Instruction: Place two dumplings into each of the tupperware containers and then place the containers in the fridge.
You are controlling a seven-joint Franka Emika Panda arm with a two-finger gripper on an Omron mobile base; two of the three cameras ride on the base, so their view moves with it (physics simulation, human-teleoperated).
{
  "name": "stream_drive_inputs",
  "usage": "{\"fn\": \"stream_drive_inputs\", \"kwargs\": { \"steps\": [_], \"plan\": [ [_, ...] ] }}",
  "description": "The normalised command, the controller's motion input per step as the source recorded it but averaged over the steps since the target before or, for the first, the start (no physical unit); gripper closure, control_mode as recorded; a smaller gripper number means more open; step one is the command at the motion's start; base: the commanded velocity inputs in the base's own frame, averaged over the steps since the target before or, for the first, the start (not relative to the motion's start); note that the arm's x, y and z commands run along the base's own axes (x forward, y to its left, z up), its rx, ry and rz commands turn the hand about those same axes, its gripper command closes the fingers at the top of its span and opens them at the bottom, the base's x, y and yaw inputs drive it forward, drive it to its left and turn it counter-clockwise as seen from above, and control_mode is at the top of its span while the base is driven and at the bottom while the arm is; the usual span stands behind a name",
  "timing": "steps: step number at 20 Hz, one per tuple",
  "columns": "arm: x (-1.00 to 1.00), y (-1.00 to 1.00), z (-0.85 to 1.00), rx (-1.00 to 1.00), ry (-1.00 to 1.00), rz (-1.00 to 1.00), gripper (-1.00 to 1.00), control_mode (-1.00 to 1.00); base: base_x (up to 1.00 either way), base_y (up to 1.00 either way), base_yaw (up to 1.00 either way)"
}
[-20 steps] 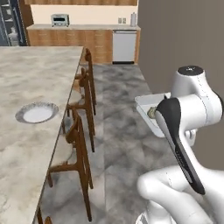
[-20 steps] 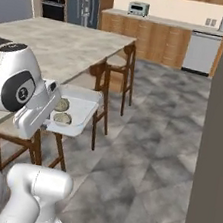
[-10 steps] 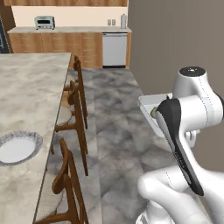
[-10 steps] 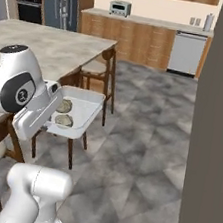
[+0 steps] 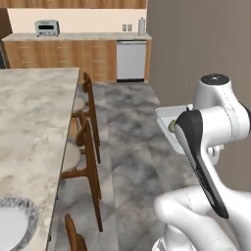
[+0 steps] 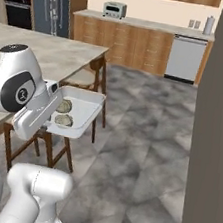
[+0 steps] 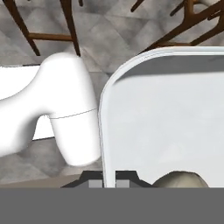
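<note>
**Container carried on the arm, 2 dumplings inside**

The gripper (image 7: pixel 109 183) is clenched on the near rim of a tupperware container (image 6: pixel 83 112), holding it level in the air above the grey stone floor (image 6: pixel 140 138), beside the wooden stools (image 6: pixel 82 84) of the marble island (image 5: pixel 34 122). 2 dumplings (image 6: pixel 64 113) lie side by side in the tray's end nearest the hand. In the hand view 1 dumpling (image 7: pixel 181 179) sits just beside the finger tips. A white plate (image 5: pixel 12 228) rests on the island.
</note>
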Motion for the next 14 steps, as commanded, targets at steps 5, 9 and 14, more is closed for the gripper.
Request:
{"fn": "stream_drive_inputs", "kwargs": {
  "steps": [5,9,14],
  "plan": [
    [0.0,0.0,0.0,0.0,0.0,0.0,1.0,1.0,1.0,-0.15,0.0],
    [0.0,0.0,0.0,0.0,0.0,0.0,1.0,1.0,1.0,-0.25,0.0],
    [0.0,0.0,0.0,0.0,0.0,0.0,1.0,1.0,1.0,-0.35,0.0]
  ]
}}
